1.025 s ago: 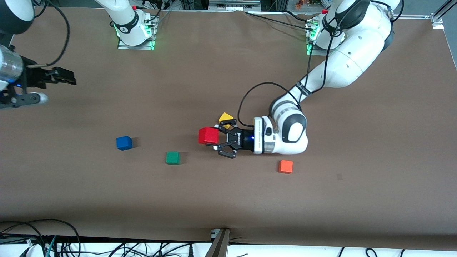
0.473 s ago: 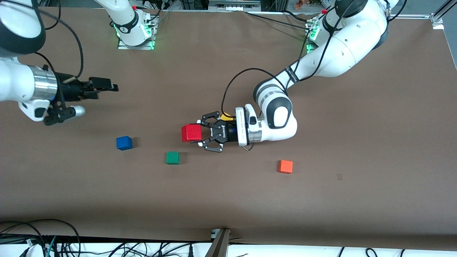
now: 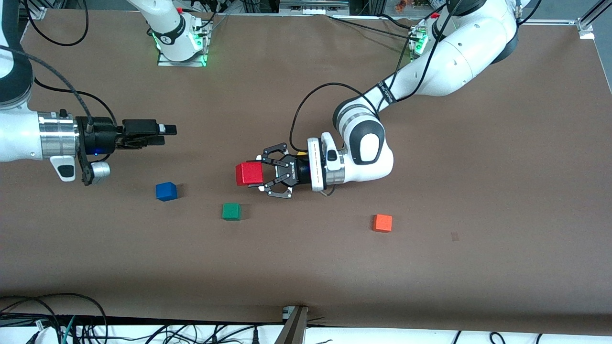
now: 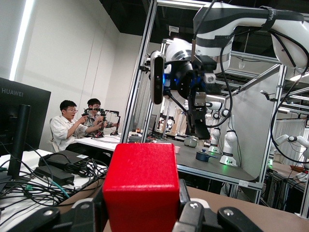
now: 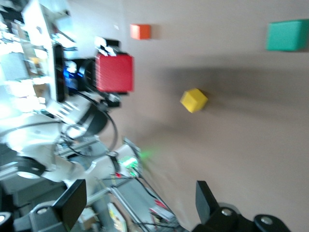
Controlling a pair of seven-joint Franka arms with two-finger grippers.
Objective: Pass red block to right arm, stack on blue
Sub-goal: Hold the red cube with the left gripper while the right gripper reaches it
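My left gripper [image 3: 262, 174] is shut on the red block [image 3: 249, 173] and holds it sideways, well above the table, pointing toward the right arm's end. In the left wrist view the red block [image 4: 140, 188] sits between the fingers [image 4: 193, 217]. My right gripper [image 3: 165, 130] is open and empty, held slanting down in the air, pointing at the red block with a gap between them. It also shows in the left wrist view [image 4: 199, 108]. The right wrist view shows the red block [image 5: 114, 72] ahead of the open fingers [image 5: 72, 200]. The blue cube [image 3: 166, 191] rests on the table below the right gripper.
A green cube [image 3: 231, 211] lies between the blue cube and the red block, nearer the front camera. An orange cube [image 3: 382, 222] lies toward the left arm's end. A yellow block [image 5: 193, 100] sits on the table, mostly hidden under the left wrist.
The left arm has carried the red block toward the right arm's end. The right arm has swung in from the table's edge, its gripper now pointing at the block.
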